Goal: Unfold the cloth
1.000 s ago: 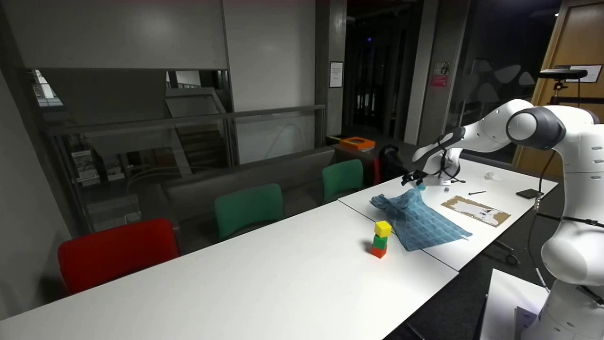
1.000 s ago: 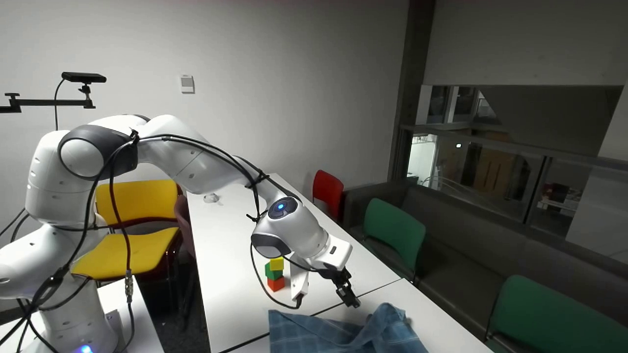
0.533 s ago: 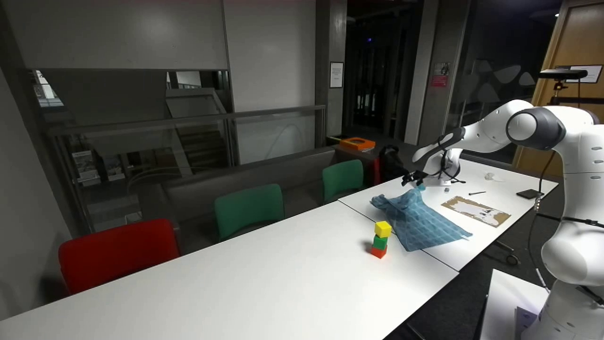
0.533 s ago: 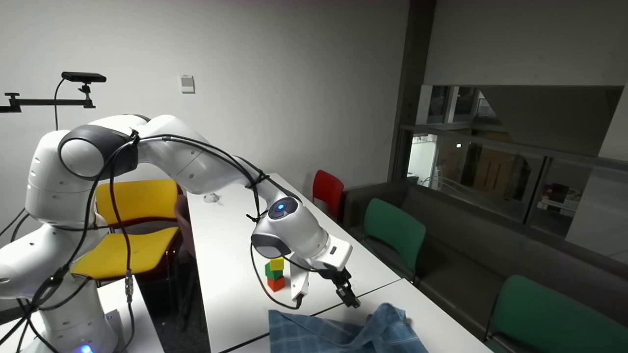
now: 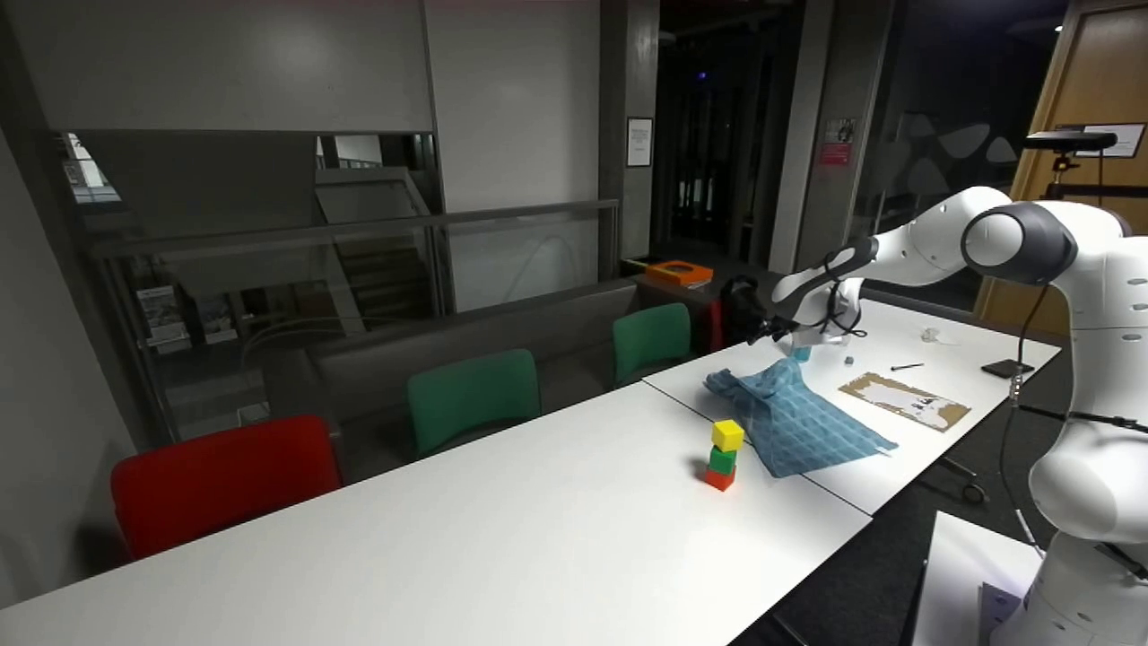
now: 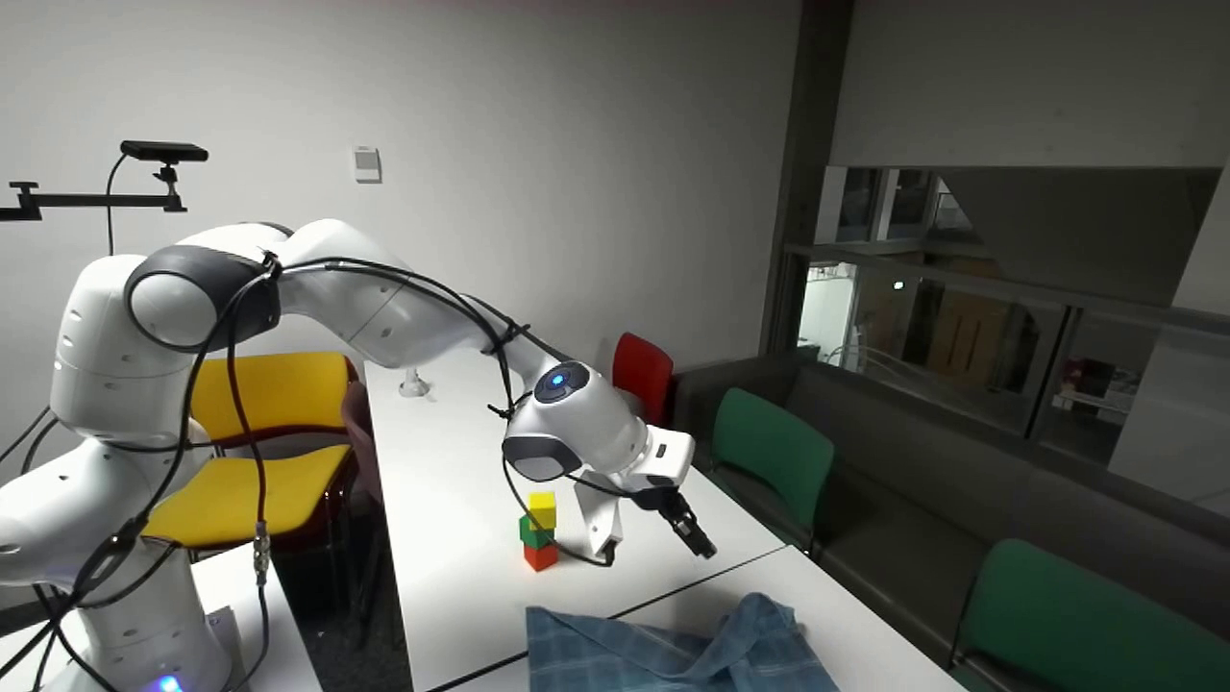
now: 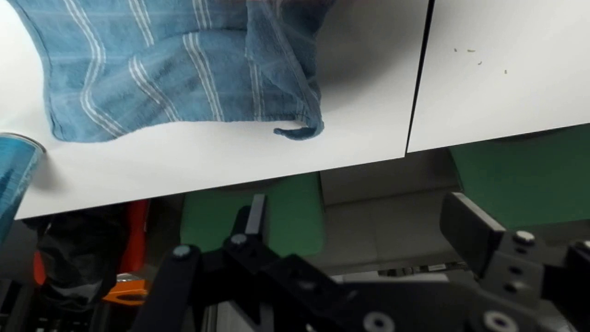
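In the wrist view, a blue cylinder [image 7: 16,177] showed at the left edge, the blue cloth [image 7: 170,78] lay rumpled on a white table [image 7: 207,150] across the upper left, its right end folded, and the gripper [image 7: 356,200] spread its fingers [image 7: 468,230] wide apart from lower middle to right.

Cloth [image 7: 184,64]: runs off our wrist view's top!
Cylinder [image 7: 14,177]: left edge cuts it!
Specks [image 7: 470,50]: too tiny for us!
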`<state>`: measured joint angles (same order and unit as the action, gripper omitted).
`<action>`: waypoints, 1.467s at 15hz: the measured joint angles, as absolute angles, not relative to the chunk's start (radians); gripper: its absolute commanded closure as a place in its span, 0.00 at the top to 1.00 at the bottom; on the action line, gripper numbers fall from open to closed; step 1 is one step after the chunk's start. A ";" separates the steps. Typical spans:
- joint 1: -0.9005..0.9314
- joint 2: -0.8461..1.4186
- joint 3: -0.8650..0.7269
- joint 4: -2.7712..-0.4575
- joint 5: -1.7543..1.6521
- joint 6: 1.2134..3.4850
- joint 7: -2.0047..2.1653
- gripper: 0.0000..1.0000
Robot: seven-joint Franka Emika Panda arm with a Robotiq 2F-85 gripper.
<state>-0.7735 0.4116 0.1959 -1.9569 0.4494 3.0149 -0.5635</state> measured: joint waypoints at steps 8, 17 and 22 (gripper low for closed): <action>-0.773 0.460 0.231 -1.848 0.426 2.966 -0.564 1.00; -0.649 0.642 0.114 -1.552 0.320 2.659 -0.368 1.00; -0.567 0.770 0.039 -1.382 0.313 2.579 -0.275 1.00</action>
